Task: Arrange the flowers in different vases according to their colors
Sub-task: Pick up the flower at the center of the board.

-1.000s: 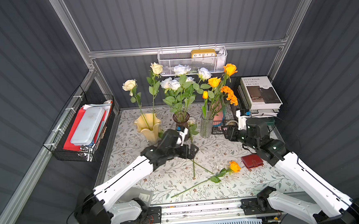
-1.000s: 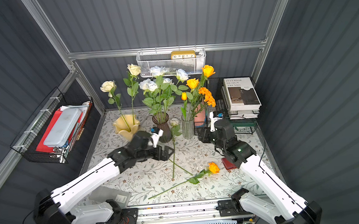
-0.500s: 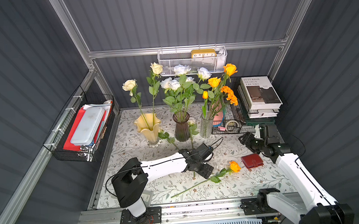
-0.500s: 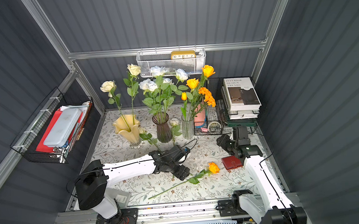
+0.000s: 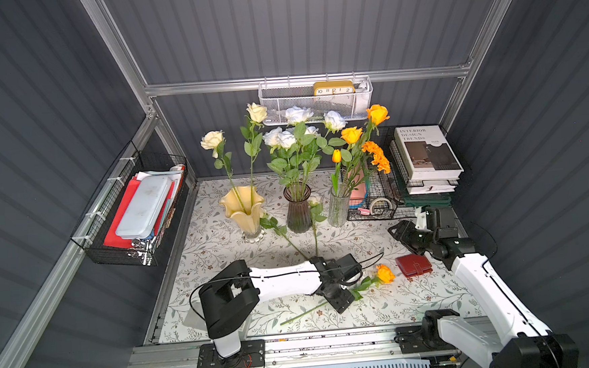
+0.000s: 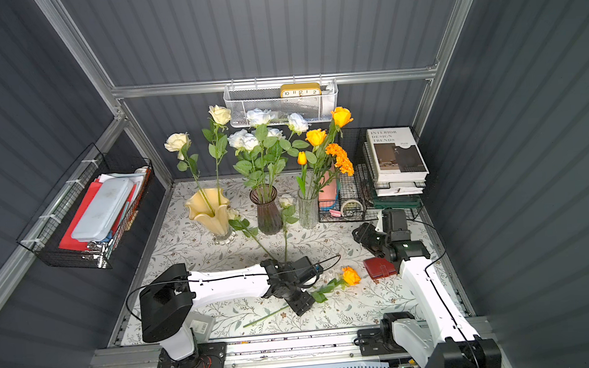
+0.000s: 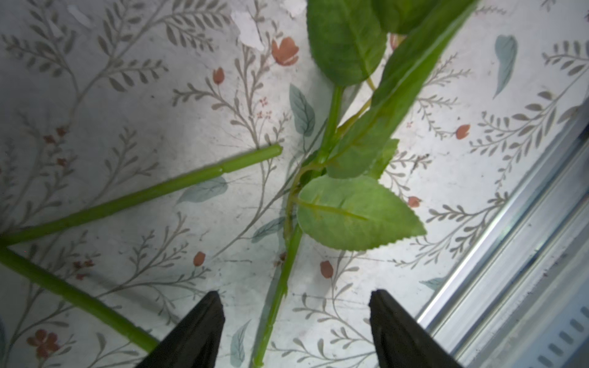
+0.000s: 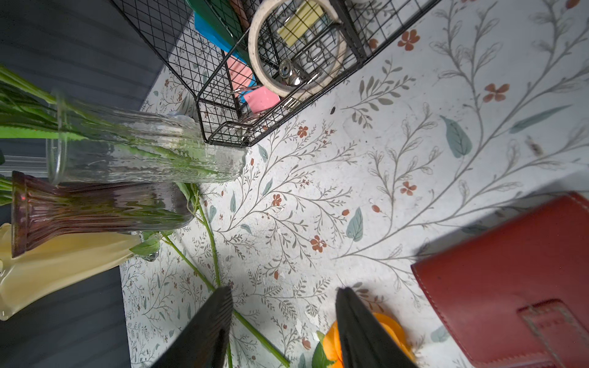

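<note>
L hand (image 7: 296,293), spread, straddles lying orange long-stemmed rose (image 5: 384,274) below its leaves for clean pinch; R hand (image 8: 284,289) spread, empty.

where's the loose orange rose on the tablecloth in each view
Both top views: the orange rose lies flat, bloom beside the red leather wallet.
Left wrist: only its leafy stem, between the left gripper's open jaws.
Right wrist: bloom behind the right gripper's finger, beside the wallet.
Shared landmark: the wallet, except left wrist.
</note>
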Controlling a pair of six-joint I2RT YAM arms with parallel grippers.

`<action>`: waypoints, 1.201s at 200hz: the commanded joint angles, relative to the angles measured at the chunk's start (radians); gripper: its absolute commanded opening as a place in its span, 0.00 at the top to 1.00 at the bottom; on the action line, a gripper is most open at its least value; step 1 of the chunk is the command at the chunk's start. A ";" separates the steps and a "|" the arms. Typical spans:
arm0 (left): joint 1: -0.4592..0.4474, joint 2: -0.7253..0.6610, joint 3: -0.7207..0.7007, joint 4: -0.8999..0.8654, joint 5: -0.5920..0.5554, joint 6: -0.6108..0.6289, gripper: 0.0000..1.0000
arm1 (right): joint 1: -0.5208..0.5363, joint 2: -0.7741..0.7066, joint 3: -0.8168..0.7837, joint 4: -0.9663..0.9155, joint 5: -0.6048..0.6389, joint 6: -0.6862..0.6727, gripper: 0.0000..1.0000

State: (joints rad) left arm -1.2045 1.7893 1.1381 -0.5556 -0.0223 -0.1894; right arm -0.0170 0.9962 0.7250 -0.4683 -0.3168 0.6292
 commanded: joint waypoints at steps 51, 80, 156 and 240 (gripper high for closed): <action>0.001 0.098 0.035 -0.014 0.024 0.046 0.50 | -0.008 -0.008 -0.012 0.039 -0.016 -0.021 0.44; 0.002 0.133 0.051 -0.009 0.041 0.066 0.66 | -0.011 -0.016 -0.011 0.039 -0.008 -0.019 0.44; 0.001 0.152 0.146 -0.017 0.039 0.137 1.00 | -0.170 -0.059 -0.039 -0.004 -0.021 0.025 0.45; 0.000 0.069 0.403 -0.111 -0.057 0.232 1.00 | -0.343 -0.132 -0.105 -0.021 -0.029 0.042 0.45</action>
State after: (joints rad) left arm -1.2037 1.9263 1.4326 -0.6144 -0.0299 -0.0124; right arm -0.3256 0.8871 0.6437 -0.4736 -0.3298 0.6579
